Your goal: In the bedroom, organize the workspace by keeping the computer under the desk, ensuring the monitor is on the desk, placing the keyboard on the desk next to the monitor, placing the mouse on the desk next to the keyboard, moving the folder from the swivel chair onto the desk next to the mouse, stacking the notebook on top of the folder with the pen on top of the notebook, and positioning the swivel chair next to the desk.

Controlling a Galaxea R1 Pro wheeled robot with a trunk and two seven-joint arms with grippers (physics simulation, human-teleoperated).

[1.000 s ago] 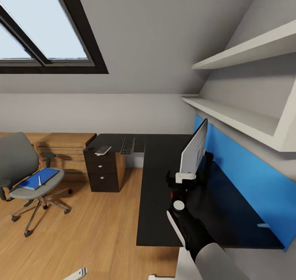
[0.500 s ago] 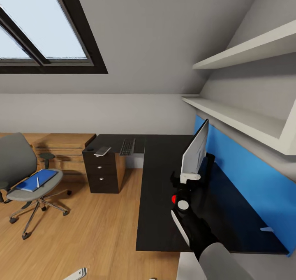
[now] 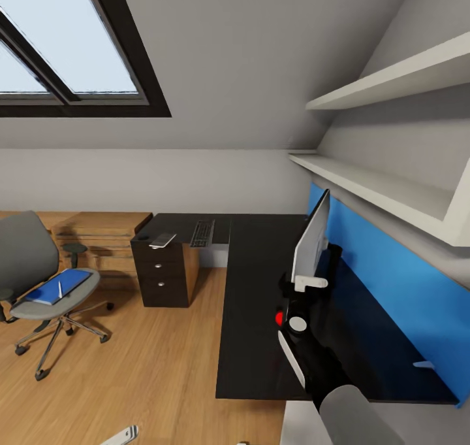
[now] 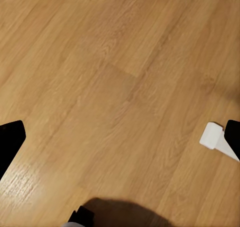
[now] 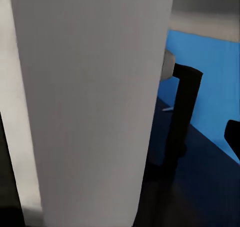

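Note:
My right gripper (image 3: 309, 281) is open at the near edge of the grey monitor (image 3: 312, 236), which stands nearly upright on the black L-shaped desk (image 3: 254, 340) by the blue back panel. The right wrist view shows the monitor panel (image 5: 90, 102) close up, with its black stand (image 5: 182, 112) behind. The keyboard (image 3: 203, 232) lies on the desk's far wing. A blue folder (image 3: 55, 286) with a thin pale pen (image 3: 60, 289) on it rests on the grey swivel chair (image 3: 29, 255) at the left. My left gripper (image 4: 120, 142) hangs open over bare floor.
A dark drawer unit (image 3: 164, 272) stands under the desk's far left end, with a pale flat item (image 3: 163, 239) on top. Two white shelves (image 3: 365, 190) run above the blue panel (image 3: 391, 281). A wooden dresser (image 3: 104, 232) sits behind the chair. Wood floor (image 3: 150, 360) lies open between chair and desk.
The right gripper has pushed the monitor's near side a little right, toward the blue panel, turning the screen. The head view shifted slightly at first; chair and keyboard have stayed put.

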